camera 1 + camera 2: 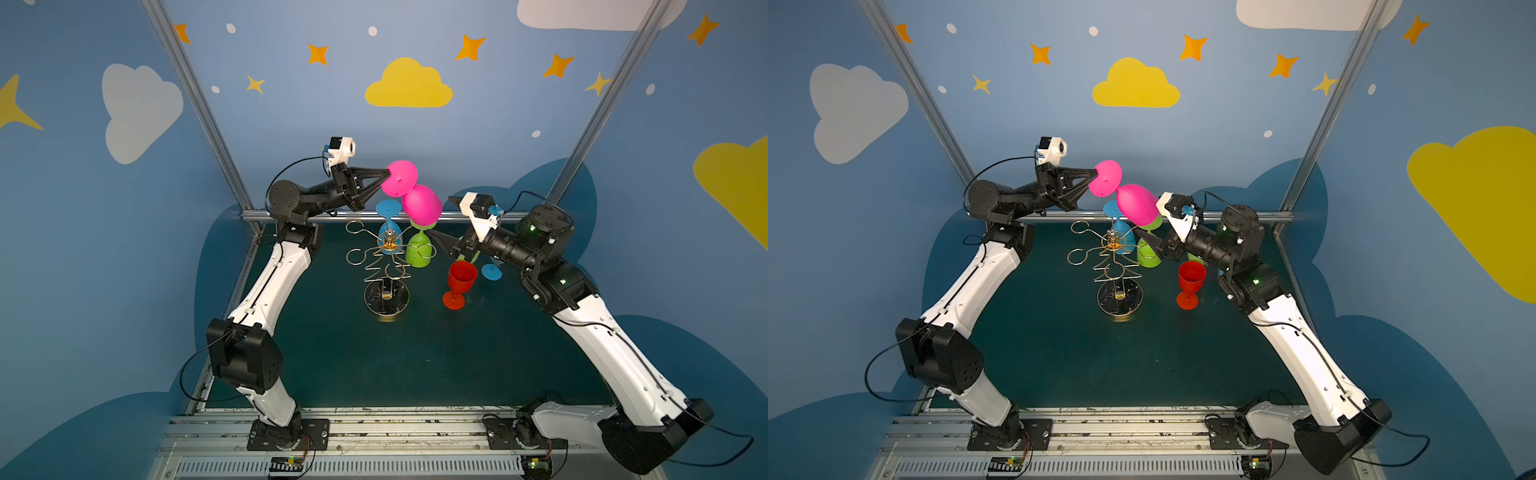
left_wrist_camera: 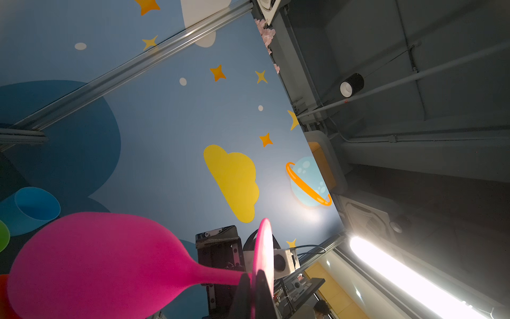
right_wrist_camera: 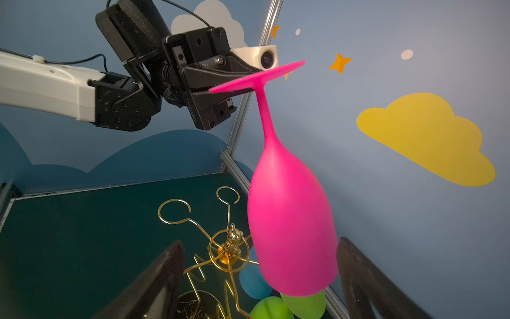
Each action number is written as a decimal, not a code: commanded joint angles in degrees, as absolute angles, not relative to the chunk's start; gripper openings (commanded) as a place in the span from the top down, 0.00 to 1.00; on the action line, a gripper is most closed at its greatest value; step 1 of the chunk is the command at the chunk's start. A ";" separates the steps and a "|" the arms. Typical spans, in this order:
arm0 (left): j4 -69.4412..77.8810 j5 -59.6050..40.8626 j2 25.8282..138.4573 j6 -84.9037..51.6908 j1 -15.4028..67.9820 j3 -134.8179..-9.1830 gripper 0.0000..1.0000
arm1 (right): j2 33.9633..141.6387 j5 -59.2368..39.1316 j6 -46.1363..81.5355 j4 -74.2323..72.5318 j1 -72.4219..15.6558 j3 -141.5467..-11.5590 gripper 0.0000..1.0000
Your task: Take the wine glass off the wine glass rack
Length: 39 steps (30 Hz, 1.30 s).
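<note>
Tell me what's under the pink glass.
The green glass, hung on the rack, with a blue glass beside it. The pink glass hides part of the green foot.

Left gripper (image 3: 244, 82) clamps the foot of the inverted pink wine glass (image 3: 289, 234); wine glass rack (image 3: 229, 248) below.

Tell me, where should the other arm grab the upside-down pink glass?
Probably its bowl, from the right arm's side. The pink glass hangs foot-up, foot pinched in the left gripper; the stem is thin. The open right gripper faces the round bowl.
</note>
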State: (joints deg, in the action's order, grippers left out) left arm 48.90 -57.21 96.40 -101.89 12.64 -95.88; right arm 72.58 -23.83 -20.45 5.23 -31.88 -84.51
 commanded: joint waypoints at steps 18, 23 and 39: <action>53.77 -56.86 92.50 -103.27 15.55 -92.64 0.97 | 81.82 -20.83 -22.15 3.71 -33.03 -91.07 0.16; 53.79 -56.96 92.39 -103.21 15.70 -92.64 0.97 | 81.48 -20.66 -20.84 4.13 -33.07 -90.64 0.33; 20.80 -55.26 87.37 -61.41 14.85 -94.40 0.36 | 71.10 -5.89 -9.82 25.91 -33.36 -90.94 0.66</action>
State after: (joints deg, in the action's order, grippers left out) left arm 35.79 -56.64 91.07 -82.74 15.09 -92.79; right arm 73.56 -10.57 -13.63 18.09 -33.21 -89.12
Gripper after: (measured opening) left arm 0.637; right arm 0.731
